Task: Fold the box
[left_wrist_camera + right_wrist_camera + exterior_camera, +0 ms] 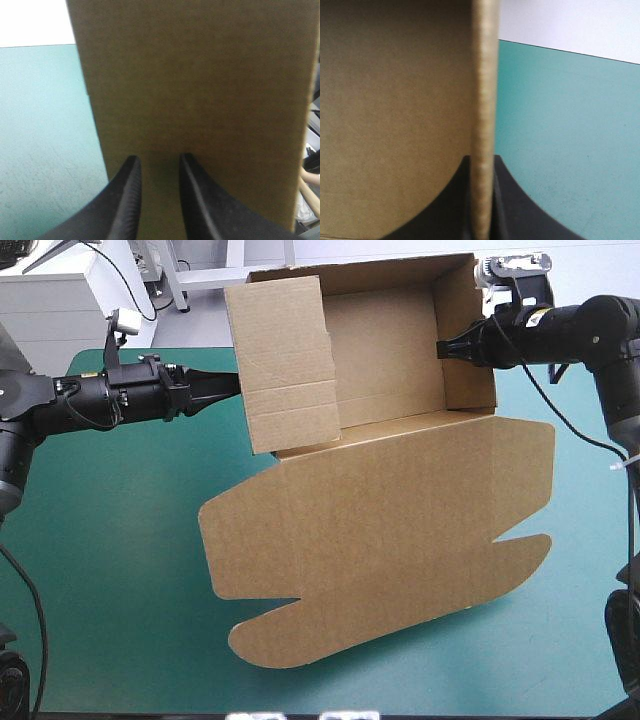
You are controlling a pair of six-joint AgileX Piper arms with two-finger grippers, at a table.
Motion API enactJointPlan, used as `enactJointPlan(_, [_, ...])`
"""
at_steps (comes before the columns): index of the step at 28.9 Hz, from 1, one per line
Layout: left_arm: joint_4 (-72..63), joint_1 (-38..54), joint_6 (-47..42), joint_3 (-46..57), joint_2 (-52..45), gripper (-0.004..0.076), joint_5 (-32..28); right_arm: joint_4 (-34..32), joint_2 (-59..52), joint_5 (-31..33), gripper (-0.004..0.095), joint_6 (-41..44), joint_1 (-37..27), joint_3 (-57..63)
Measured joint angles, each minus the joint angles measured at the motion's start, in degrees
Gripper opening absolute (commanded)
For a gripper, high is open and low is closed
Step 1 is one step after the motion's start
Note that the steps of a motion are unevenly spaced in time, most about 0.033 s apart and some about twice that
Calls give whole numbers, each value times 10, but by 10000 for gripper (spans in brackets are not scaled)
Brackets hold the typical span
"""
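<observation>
Toward the far edge of the teal-green covered worktop (100, 540): the brown cardboard box (380, 350), an open tray, walls raised. In front of it, toward the near edge: its flat lid (380, 530). Outside the tray's left wall (285, 360): the black fin-fingered left claw (232, 385), tips parted, against the outer face. On the right wall (465, 360): the matching right claw (443, 348), one finger inside, one outside.

I am clamping my right gripper (482, 165) on the brown box (395, 120), its wall running edge-on ahead between my black fingers (520, 212), its broad face spreading beside one finger, the teal-green cover (570, 140) lying beside the other.
</observation>
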Motion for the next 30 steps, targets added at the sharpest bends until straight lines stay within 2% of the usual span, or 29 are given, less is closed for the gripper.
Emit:
enactJointPlan(8, [-31,0,24,-1,0,402,0,-6,0,-9,-17,7,6,0])
enactJointPlan(13, [-65,0,48,-1,0,502,1,-16,0,-25,-17,16,31,0])
enactJointPlan(19, [-74,1,58,-1,0,537,-1,-53,3,-58,-15,34,56,0])
enactJointPlan(30, [-64,2,63,-3,0,538,-14,-140,4,-83,-15,95,102,0])
